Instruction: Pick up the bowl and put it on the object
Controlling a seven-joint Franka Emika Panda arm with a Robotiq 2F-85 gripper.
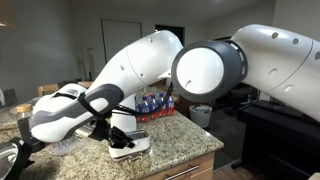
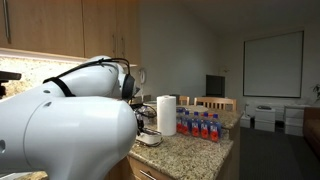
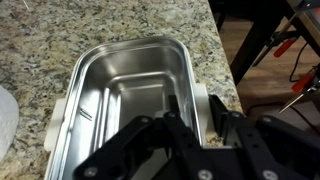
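The bowl (image 3: 125,100) is white outside and shiny grey inside, with a rounded-square outline. It sits on the speckled granite counter (image 3: 60,40) near its edge, and shows in both exterior views (image 1: 131,144) (image 2: 150,139). My gripper (image 3: 200,112) is right over the bowl's right rim, with one finger inside the bowl and one outside. A thin strip of granite shows between the rim and the outer finger, so the jaws are open around the rim. A white edge (image 3: 4,112) at the far left of the wrist view is the paper towel roll.
A tall white paper towel roll (image 2: 166,113) stands on the counter beside a pack of bottles with blue caps (image 2: 201,125) (image 1: 155,103). The counter edge drops off just right of the bowl (image 3: 228,70). The arm hides much of the counter in both exterior views.
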